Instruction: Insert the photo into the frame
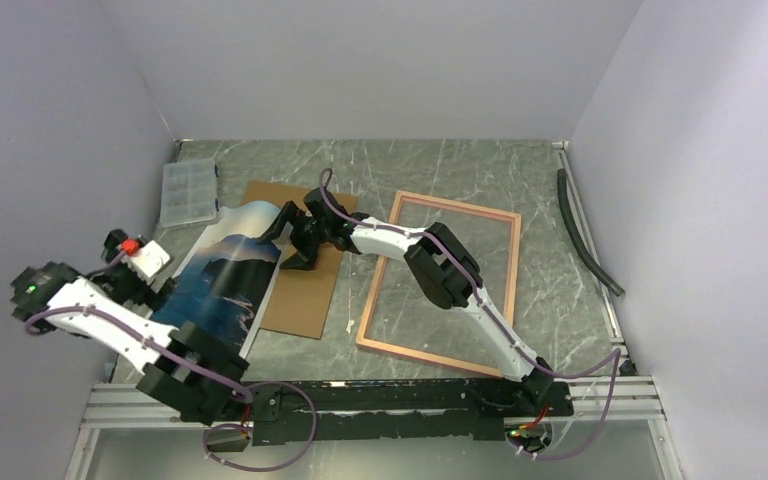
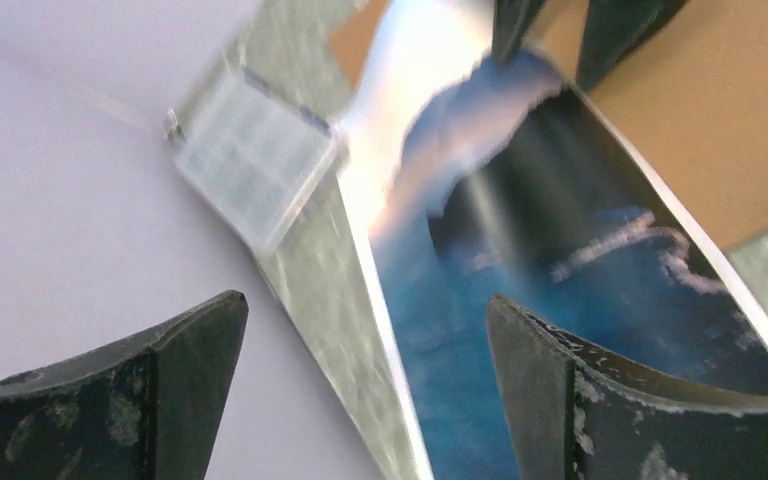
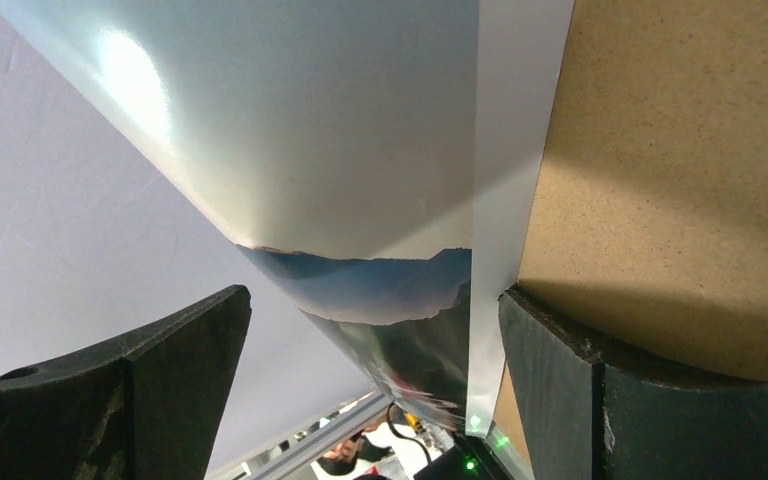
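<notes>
Top external view: photo [image 1: 222, 275] lies on the table [image 1: 460, 165] at left, its right edge overlapping the board [image 1: 310, 290]. Frame [image 1: 457, 207] lies flat at right, just beside the board. Right gripper [image 1: 290, 240] is at the photo's far right corner, fingers wide apart, gripping nothing. Left gripper [image 2: 365, 305] is likewise spread, well above the table, holding nothing.
</notes>
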Controlling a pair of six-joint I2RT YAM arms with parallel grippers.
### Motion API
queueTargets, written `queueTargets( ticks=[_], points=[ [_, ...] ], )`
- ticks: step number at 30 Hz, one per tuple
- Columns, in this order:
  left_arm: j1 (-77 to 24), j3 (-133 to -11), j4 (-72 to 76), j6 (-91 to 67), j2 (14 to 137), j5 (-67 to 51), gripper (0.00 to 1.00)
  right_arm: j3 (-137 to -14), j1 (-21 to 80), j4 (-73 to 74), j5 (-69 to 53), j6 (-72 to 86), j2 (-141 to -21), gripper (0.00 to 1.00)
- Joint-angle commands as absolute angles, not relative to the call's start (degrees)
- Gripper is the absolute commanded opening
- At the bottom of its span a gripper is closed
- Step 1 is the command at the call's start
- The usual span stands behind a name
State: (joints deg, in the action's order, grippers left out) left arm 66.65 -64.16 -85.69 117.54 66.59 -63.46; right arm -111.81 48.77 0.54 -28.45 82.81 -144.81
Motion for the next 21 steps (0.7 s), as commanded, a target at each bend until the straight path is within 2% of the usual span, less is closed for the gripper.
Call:
queueTargets(
  ticks=[1, 2, 3, 6, 7, 8, 10, 14, 21],
  points=[
    [54.3, -62.2, -58.7, 89.1, 59.0, -76.5, 0.95, -112.0, 48.6, 0.2, -24.5, 83.1, -146.4, 1.00],
    [48.5, -57.4, -37.5, 64.9, 55.7, -68.9, 0.95, -111.9, 48.7, 0.2, -24.4, 83.1, -146.2, 1.00],
    [42.8, -53.7, -23.5, 52.8, 53.5, -60.5, 0.95, -111.7, 48.8, 0.2, -24.3, 83.1, -146.2, 1.00],
    [29.1, -56.3, -21.1, 47.4, 59.4, -42.7, 0.95, -111.6, 48.8, 0.2, -24.3, 83.1, -146.2, 1.00],
    [25.2, -60.0, -22.7, 44.0, 64.4, -34.8, 0.95, -111.7, 48.8, 0.2, -24.3, 83.1, -146.3, 1.00],
    [23.5, -65.1, -30.1, 43.3, 68.9, -31.7, 0.95, -112.0, 48.7, 0.3, -24.5, 83.0, -146.5, 1.00],
    [23.1, -70.4, -36.0, 42.2, 73.0, -33.4, 0.95, -112.0, 48.7, 0.5, -24.5, 82.8, -146.4, 1.00],
    [22.5, -56.1, -31.3, 50.9, 61.5, -38.4, 0.95, -110.8, 48.7, -0.5, -25.0, 83.4, -146.4, 1.00],
    [23.6, -45.9, -46.2, 69.6, 52.7, -42.8, 0.95, -111.3, 48.4, -1.6, -26.2, 83.5, -147.3, 1.00]
  ],
)
